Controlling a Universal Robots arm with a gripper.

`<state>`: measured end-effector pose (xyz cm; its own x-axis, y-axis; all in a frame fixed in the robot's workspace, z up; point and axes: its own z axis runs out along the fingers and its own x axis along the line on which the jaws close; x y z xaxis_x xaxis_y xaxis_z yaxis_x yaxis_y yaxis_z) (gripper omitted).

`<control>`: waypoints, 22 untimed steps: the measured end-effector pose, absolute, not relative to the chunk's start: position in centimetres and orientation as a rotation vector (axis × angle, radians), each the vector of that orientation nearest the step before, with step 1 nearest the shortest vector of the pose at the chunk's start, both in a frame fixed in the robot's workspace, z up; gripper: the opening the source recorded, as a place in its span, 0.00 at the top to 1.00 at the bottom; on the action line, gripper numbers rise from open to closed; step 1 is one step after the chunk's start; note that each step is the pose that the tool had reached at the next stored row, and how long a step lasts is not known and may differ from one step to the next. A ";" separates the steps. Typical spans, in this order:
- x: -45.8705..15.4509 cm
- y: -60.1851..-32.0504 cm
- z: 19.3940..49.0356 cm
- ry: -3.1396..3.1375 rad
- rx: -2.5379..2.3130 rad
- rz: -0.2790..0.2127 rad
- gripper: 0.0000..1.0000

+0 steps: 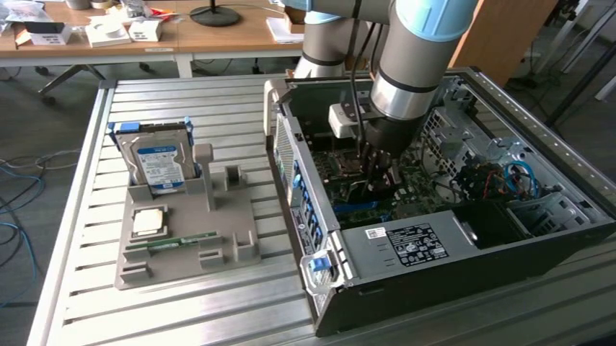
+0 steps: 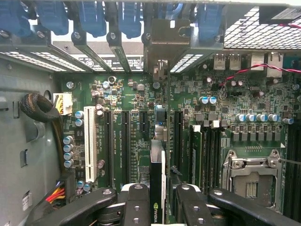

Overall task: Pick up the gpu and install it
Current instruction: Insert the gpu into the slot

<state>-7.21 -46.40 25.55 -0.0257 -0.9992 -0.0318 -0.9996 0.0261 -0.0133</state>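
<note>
- End effector [image 2: 159, 200]: narrow, fingers [image 2: 137, 203] clamped on the gpu [image 2: 157, 165].
- gpu: upright, edge-on, at the motherboard [image 2: 131, 94] expansion slots inside the computer case [image 1: 405, 245].
- Tabletop [image 1: 192, 310]: grey tray [image 1: 183, 231] carrying the hard drive [image 1: 159, 162].

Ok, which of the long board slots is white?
The end slot beside the blue capacitors; the others, nearer the gpu held in the gripper, are black.

Arm [image 1: 416, 65] coming down steeply from above, wrist pointing straight down, hand [image 1: 379, 167] at lowest point. Two dark fingers [image 2: 137, 203] drawn in close, clamped on either face of gpu [image 2: 156, 162], card edge-on between them.
</note>
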 end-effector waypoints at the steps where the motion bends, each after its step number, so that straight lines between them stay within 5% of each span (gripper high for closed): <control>1: -7.2 -46.4 25.5 2.227 -2.170 0.020 0.74; 22: -7.2 -46.4 25.1 2.227 -2.170 0.020 0.74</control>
<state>-7.21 -46.40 25.13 -0.0258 -0.9992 -0.0320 -0.9996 0.0262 -0.0134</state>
